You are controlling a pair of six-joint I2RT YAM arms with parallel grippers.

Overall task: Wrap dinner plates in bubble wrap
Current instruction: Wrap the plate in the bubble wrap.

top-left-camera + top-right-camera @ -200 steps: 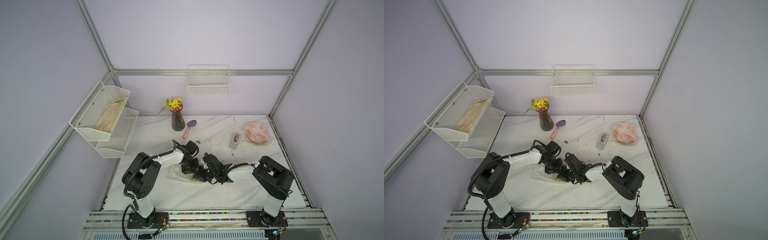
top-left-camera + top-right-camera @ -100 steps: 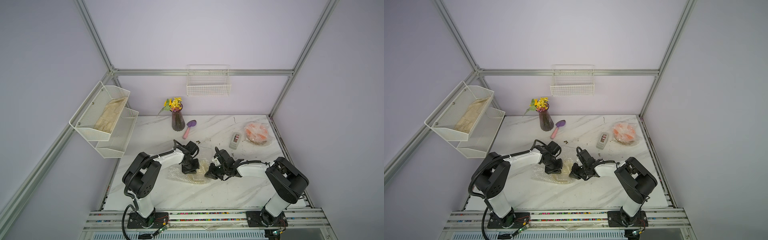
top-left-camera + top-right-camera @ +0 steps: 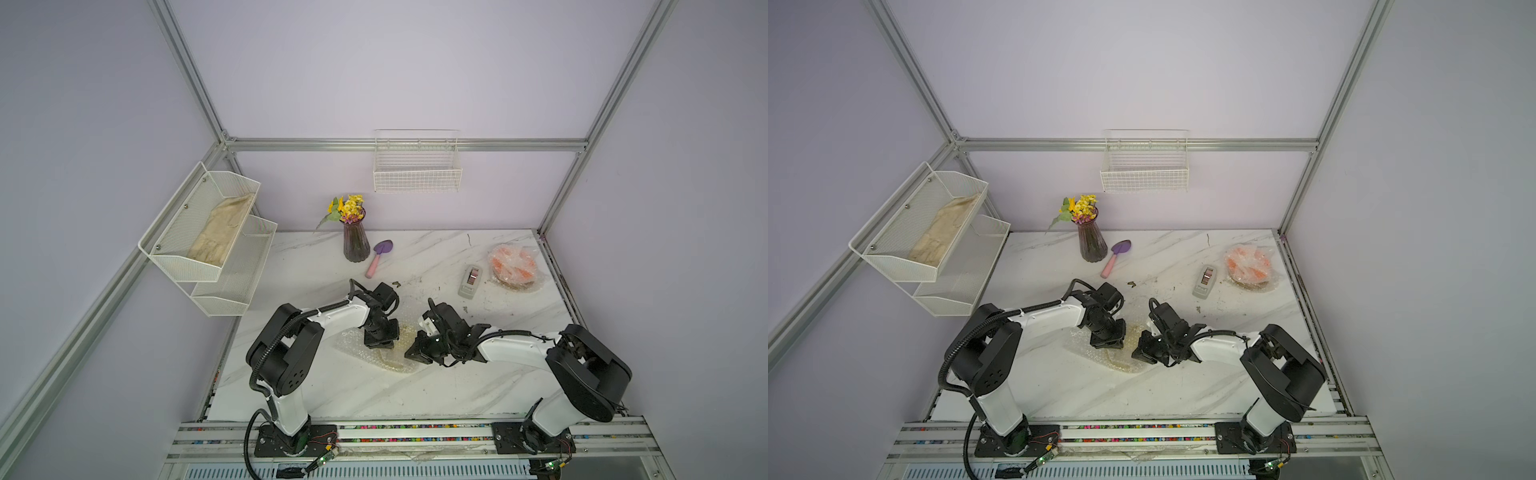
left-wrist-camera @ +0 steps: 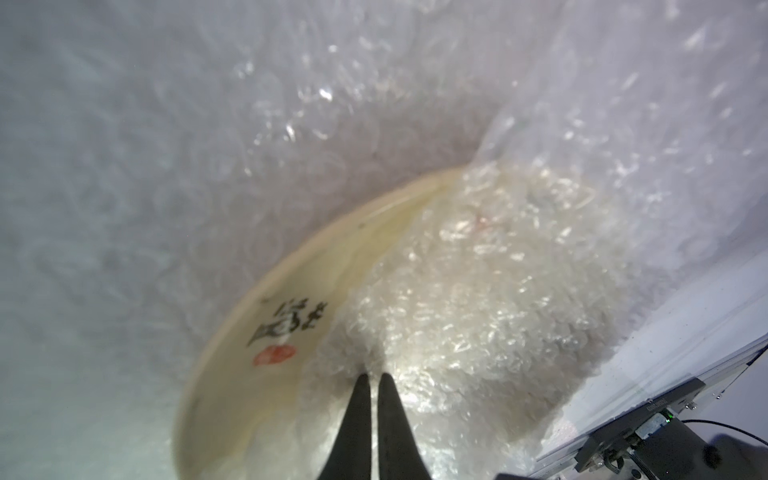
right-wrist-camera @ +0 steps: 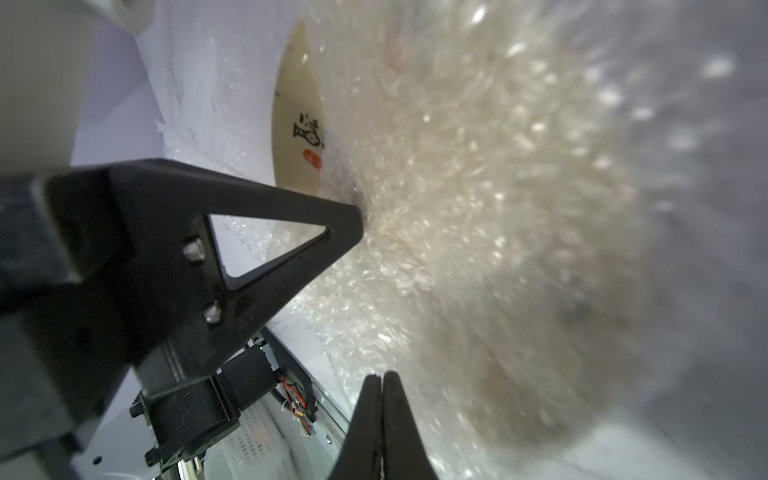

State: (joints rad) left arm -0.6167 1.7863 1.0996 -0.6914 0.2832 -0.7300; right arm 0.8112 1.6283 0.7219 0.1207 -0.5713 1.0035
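A pale cream plate [image 3: 395, 360] [image 4: 257, 332] [image 5: 295, 137] with dark marks and a red stamp lies on a sheet of bubble wrap [image 3: 352, 344] [image 3: 1077, 340]. Part of the wrap [image 4: 478, 291] [image 5: 478, 187] is folded over the plate. My left gripper [image 3: 379, 343] [image 4: 373, 376] is shut, its tips pressing down on the folded wrap. At the wrap's right edge my right gripper [image 3: 412, 354] [image 5: 380, 376] is shut, its tips against the wrap. An orange plate [image 3: 513, 266] inside bubble wrap sits at the back right.
A grey tape dispenser [image 3: 471, 281] lies left of the orange plate. A vase of flowers [image 3: 355, 245] and a purple trowel [image 3: 378, 257] stand at the back. A wire basket [image 3: 417, 174] hangs on the back wall, a two-tier shelf [image 3: 208, 237] on the left wall.
My right gripper has drawn back to the right, from beside the left gripper over the plate to the wrap's right edge, and its jaws have closed. The left gripper has stayed put.
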